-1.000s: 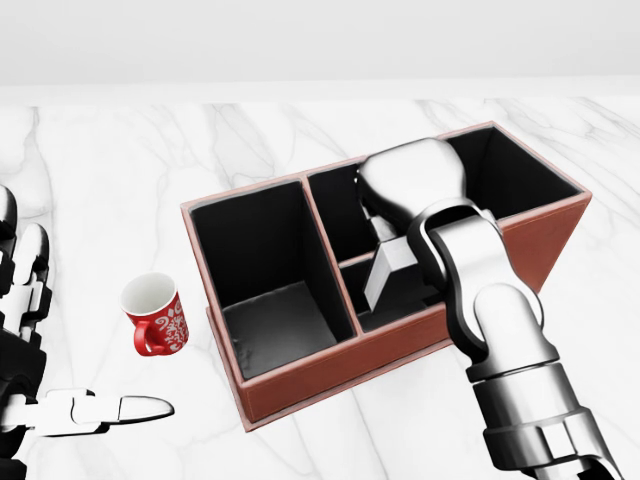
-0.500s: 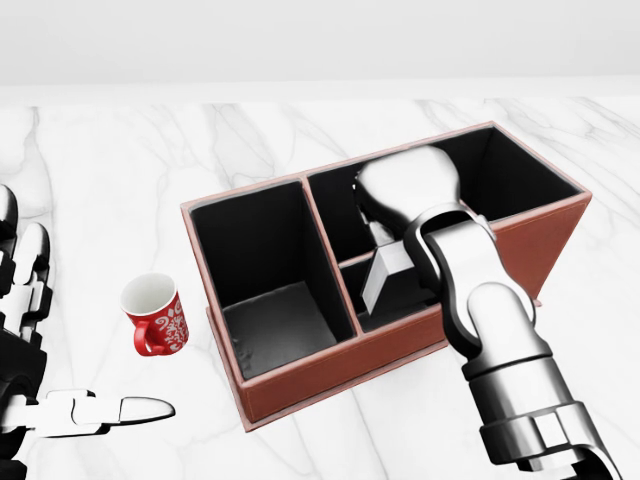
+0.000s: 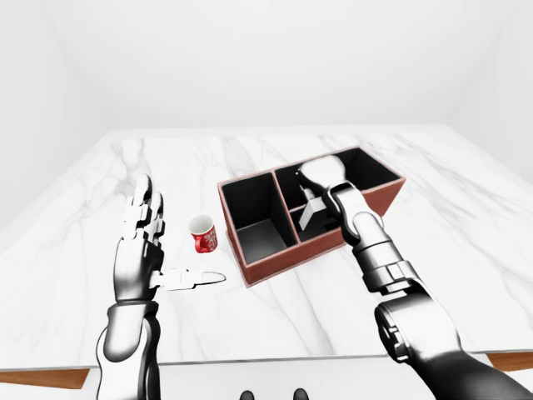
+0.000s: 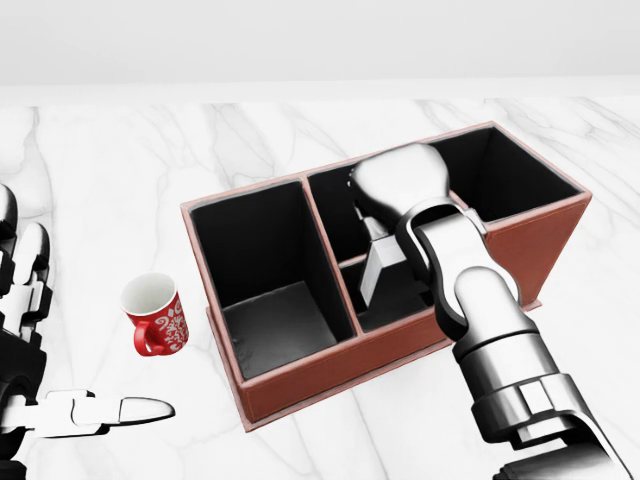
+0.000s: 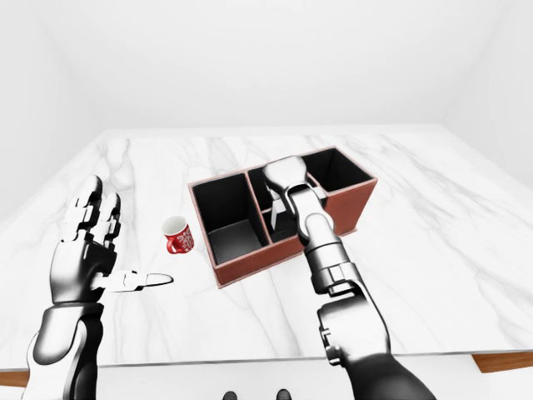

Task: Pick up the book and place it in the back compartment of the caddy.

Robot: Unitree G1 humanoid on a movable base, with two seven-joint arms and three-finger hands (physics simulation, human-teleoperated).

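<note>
A red-brown caddy (image 4: 310, 372) with black insides stands on the marble table: one large compartment at the left, in the middle a back one with a smaller front one before it, and at the right another large one. My right hand (image 4: 375, 232) hovers over the middle compartments, its back hiding the fingers. A grey-white book (image 4: 377, 268) hangs tilted beneath it, its lower end showing over the divider; I cannot tell which compartment it is in. My left hand (image 3: 166, 242) is held open at the left, apart from everything.
A red mug (image 4: 157, 316) with a white pattern stands upright left of the caddy, between it and my left hand. The white marble table (image 3: 433, 208) spreads wide on all sides; its near edge (image 3: 250, 363) shows at the bottom of the left-eye view.
My right hand and forearm have shifted slightly to the left over the caddy, and the book has moved with them. The left hand, mug and caddy have stayed put.
</note>
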